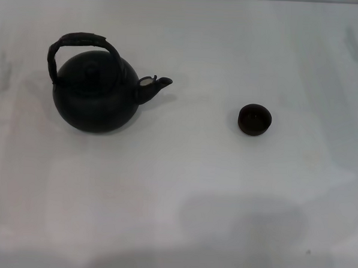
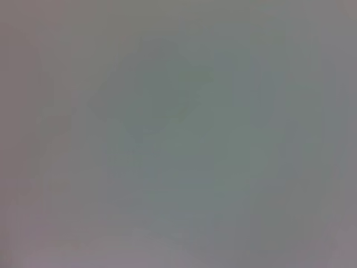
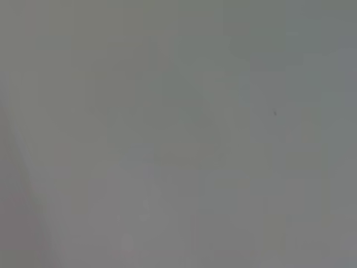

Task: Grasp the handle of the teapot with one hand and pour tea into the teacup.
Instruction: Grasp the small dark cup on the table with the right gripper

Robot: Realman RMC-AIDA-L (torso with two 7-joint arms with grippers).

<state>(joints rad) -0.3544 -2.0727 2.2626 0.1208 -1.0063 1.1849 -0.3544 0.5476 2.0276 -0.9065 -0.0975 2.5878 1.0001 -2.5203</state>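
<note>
The round matte-black teapot [image 1: 95, 96] stands upright on the white table at the left in the head view. Its short spout [image 1: 154, 86] points right, toward the teacup. Its dark rough-wrapped handle [image 1: 75, 43] arches over the lid. The small dark brown teacup [image 1: 254, 119] stands upright to the right of the teapot, well apart from it. Neither gripper shows in the head view. Both wrist views show only a plain grey surface.
The white table [image 1: 182, 188] spreads all around the two objects. Soft shadows lie on it near the front edge. The table's far edge runs along the top of the head view.
</note>
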